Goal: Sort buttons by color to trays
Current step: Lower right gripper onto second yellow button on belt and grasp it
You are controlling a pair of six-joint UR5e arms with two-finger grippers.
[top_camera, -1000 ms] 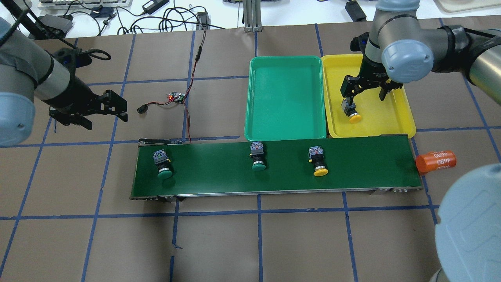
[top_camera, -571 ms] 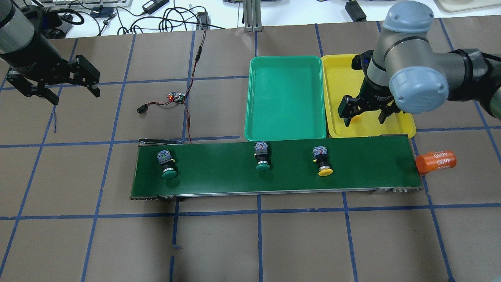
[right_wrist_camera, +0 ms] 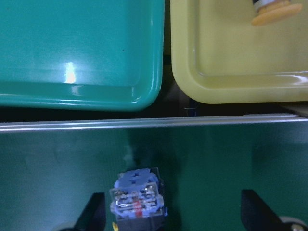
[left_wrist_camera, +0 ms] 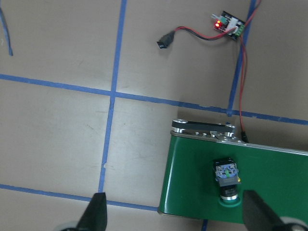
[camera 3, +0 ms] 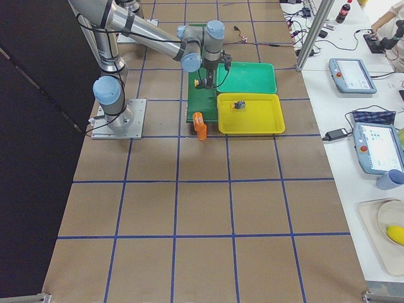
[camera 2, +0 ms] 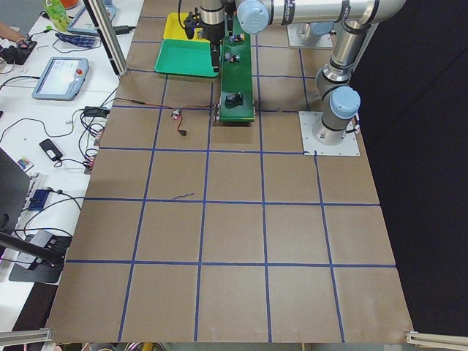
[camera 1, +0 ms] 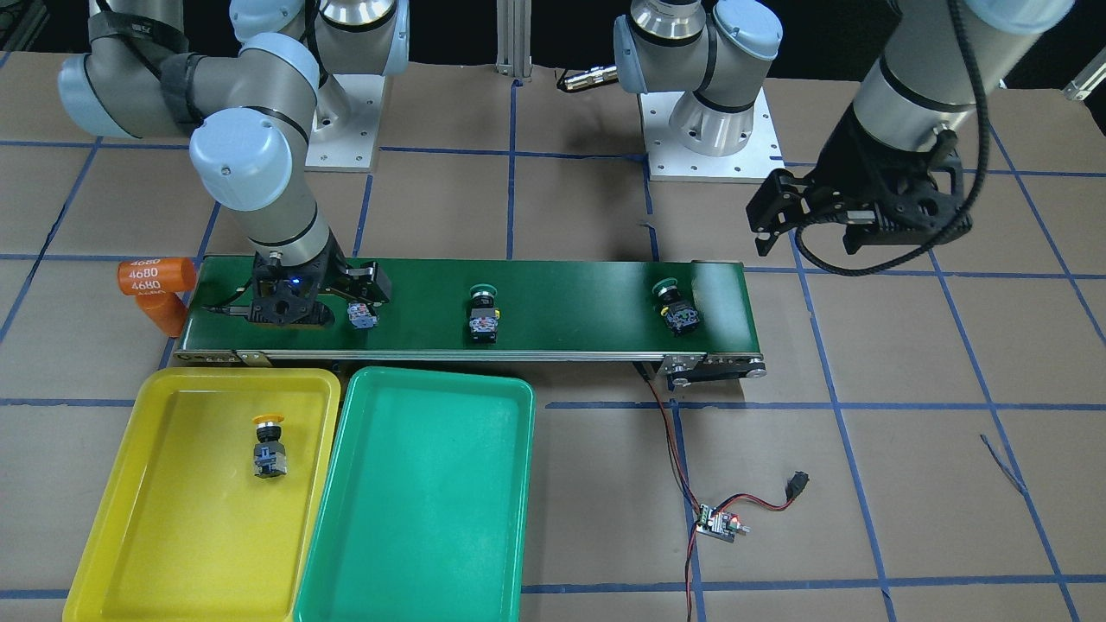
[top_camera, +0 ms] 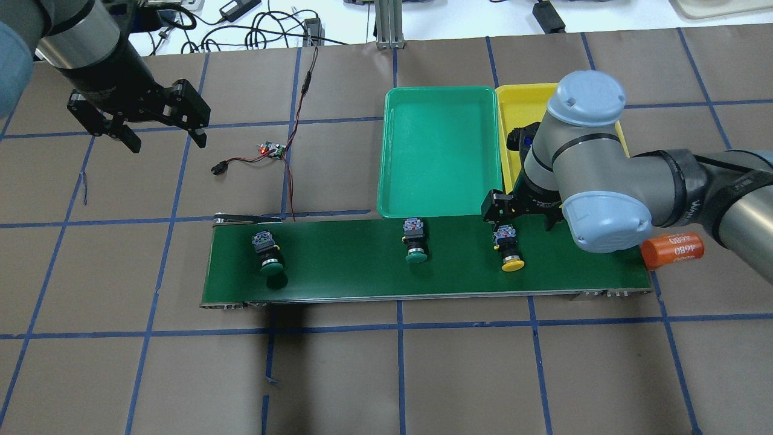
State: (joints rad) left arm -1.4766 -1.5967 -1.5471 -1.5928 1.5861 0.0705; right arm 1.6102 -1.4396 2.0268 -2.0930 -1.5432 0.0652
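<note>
Three buttons lie on the belt: a green one (top_camera: 267, 254) at its left end, a green one (top_camera: 415, 241) in the middle, and a yellow one (top_camera: 509, 251) toward the right. My right gripper (top_camera: 520, 216) hangs open over that yellow button (right_wrist_camera: 137, 199), which sits close to one finger (right_wrist_camera: 96, 211). Another yellow button (camera 1: 268, 445) lies in the yellow tray (camera 1: 173, 518). The teal tray (top_camera: 441, 151) holds nothing. Away from the belt's left end, my left gripper (top_camera: 164, 140) is open and holds nothing. Its wrist view shows the left green button (left_wrist_camera: 227, 180).
The dark-green conveyor belt (top_camera: 362, 272) runs across the table in front of both trays. An orange cylinder marked 4680 (top_camera: 673, 249) stands at its right end. A small circuit board with red and black wires (top_camera: 272, 149) lies behind the belt's left end.
My right gripper left the yellow tray, with one yellow button lying there, and moved over the belt's yellow button. The belt buttons drifted right. My left arm swung back, then rightward.
</note>
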